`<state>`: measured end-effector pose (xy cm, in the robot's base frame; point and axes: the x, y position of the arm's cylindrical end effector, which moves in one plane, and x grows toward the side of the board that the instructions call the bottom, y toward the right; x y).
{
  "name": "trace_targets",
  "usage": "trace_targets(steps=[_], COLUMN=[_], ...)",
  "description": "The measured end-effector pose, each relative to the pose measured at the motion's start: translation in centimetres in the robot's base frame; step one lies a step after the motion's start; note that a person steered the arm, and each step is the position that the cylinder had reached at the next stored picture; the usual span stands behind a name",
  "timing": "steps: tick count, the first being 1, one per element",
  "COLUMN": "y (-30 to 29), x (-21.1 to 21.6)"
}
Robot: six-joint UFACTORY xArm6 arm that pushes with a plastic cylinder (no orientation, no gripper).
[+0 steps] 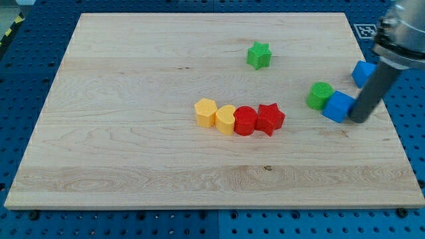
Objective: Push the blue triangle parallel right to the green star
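Note:
A green star [259, 55] lies on the wooden board [133, 79] right of centre, toward the view's top. Two blue blocks are at the view's right: one [339, 106] beside a round green block [321, 95], and one [362, 73] at the board's right edge, partly hidden by the rod. I cannot tell which is the triangle. My tip [358, 120] rests on the board just right of the lower blue block, touching or nearly touching it.
A row of touching blocks lies at the board's middle: an orange-yellow one [206, 112], a yellow one [226, 119], a red round one [245, 121] and a red star [269, 118]. The blue perforated table surrounds the board.

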<state>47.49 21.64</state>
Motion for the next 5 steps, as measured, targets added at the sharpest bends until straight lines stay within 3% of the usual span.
trace_targets(steps=[2, 4, 5], y=[-8.3, -8.4, -5.0], x=[-3.8, -2.2, -0.5])
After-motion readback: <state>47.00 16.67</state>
